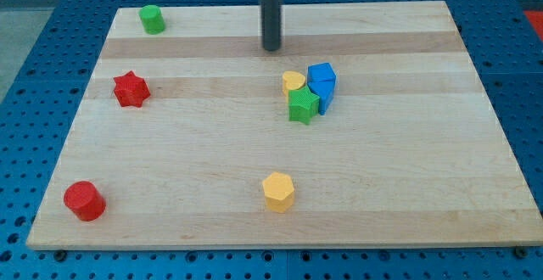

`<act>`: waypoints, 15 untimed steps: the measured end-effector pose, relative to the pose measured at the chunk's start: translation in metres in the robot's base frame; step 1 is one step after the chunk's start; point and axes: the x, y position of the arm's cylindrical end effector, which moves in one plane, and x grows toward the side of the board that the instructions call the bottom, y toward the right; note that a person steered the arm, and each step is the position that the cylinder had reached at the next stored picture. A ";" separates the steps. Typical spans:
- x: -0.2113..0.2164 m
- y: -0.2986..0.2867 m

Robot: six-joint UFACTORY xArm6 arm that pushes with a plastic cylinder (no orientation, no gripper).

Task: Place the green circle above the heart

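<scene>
The green circle [153, 19] is a short green cylinder near the board's top left corner. The yellow heart [293, 81] lies right of centre, touching a green star [303, 106] below it and a blue block [322, 75] on its right, with a second blue block [324, 96] under that. My tip [271, 48] stands on the board near the top middle, just above and left of the heart, apart from it. It is far to the right of the green circle.
A red star [131, 89] lies at the left. A red cylinder [84, 200] sits at the bottom left corner. A yellow hexagon [278, 191] lies at the bottom middle. The wooden board [424, 187] rests on a blue perforated table.
</scene>
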 end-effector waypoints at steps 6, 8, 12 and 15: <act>-0.013 -0.262; -0.039 -0.262; -0.104 -0.252; -0.057 -0.189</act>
